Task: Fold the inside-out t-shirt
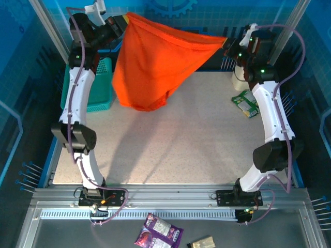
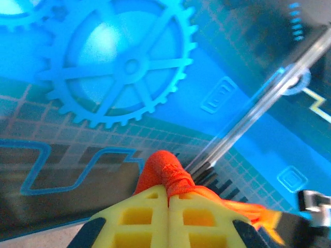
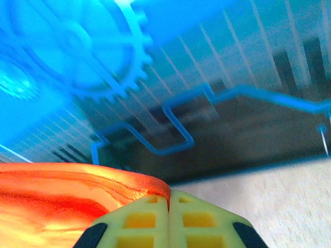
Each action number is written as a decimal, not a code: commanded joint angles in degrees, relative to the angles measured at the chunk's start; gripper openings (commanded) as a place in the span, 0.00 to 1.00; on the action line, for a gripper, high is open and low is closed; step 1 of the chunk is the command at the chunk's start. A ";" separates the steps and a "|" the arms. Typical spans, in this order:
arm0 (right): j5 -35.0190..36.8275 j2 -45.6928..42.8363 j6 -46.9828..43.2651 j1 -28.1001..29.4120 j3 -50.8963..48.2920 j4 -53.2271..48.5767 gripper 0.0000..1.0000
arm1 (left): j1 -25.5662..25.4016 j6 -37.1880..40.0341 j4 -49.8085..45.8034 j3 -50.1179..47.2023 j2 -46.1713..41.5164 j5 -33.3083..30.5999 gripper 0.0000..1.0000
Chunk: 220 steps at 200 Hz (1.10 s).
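The inside-out t-shirt (image 1: 150,64) is bright orange and hangs in the air above the back of the table, stretched between both arms. My left gripper (image 1: 124,21) is shut on its upper left corner; a bunched knot of the t-shirt (image 2: 168,173) pokes out past the yellow fingertips (image 2: 150,204). My right gripper (image 1: 227,41) is shut on the opposite corner, where a hemmed edge of the t-shirt (image 3: 77,196) runs off to the left from the closed fingers (image 3: 145,212). The cloth's lower bulk sags below the left gripper, and its lowest fold hangs near the tabletop.
A teal plastic basket (image 1: 101,90) stands at the back left, partly behind the left arm. A green packet (image 1: 245,103) lies at the right edge beside the right arm, and a cream-white object stands at the back right. Snack packets (image 1: 158,232) lie in front of the rail.
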 commanded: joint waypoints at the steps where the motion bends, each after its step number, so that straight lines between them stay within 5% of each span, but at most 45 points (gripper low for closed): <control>1: -1.18 -1.99 1.36 -1.25 7.22 5.45 0.00 | 0.63 -2.22 1.55 11.11 -1.27 2.44 0.00; 40: -3.40 -10.95 0.93 -1.37 0.11 7.42 0.00 | 0.72 -0.85 2.08 3.66 -9.83 6.94 0.00; 95: -6.68 -25.28 -1.63 2.37 -29.50 1.44 0.00 | 0.64 6.85 2.86 -52.07 -39.34 0.24 0.00; 148: -4.00 -29.95 0.57 9.54 -58.75 -4.48 0.00 | -1.53 5.31 -5.92 -91.26 -51.53 -5.21 0.00; 180: -1.05 -25.37 0.81 9.96 -66.74 -5.12 0.00 | -5.53 1.27 -6.01 -101.19 -54.28 -6.22 0.01; 220: 3.59 -16.62 -4.88 8.54 -61.56 -6.01 0.00 | -11.62 0.26 -9.93 -104.30 -54.93 -8.90 0.04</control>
